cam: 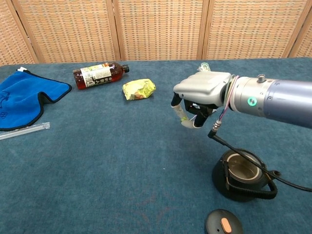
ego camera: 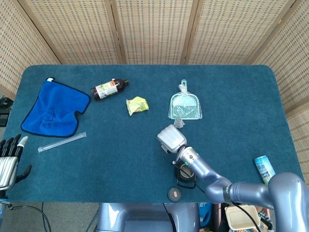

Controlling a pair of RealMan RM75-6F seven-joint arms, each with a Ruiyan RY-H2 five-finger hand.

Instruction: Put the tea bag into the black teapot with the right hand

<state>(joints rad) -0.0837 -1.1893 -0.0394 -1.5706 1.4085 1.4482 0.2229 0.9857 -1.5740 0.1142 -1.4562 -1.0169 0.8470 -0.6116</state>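
My right hand [ego camera: 171, 138] [cam: 201, 92] hovers above the table, left of and beyond the black teapot [cam: 241, 170] [ego camera: 185, 175]. Its fingers curl down and pinch a small pale piece of the tea bag [cam: 183, 114]. In the head view the bag's pale pouch [ego camera: 179, 123] shows at the hand's far edge; whether it touches the cloth I cannot tell. The teapot stands open near the front edge, its lid [cam: 223, 224] [ego camera: 174, 194] lying in front of it. My left hand [ego camera: 9, 159] stays off the table's front left corner, fingers apart and holding nothing.
A clear dustpan [ego camera: 185, 105] lies just beyond the right hand. A yellow packet [cam: 138, 88] and a brown bottle [cam: 100, 74] lie at the far left of centre. A blue cloth [ego camera: 54, 108] and a straw [ego camera: 62, 142] sit left. A can [ego camera: 264, 167] is at right.
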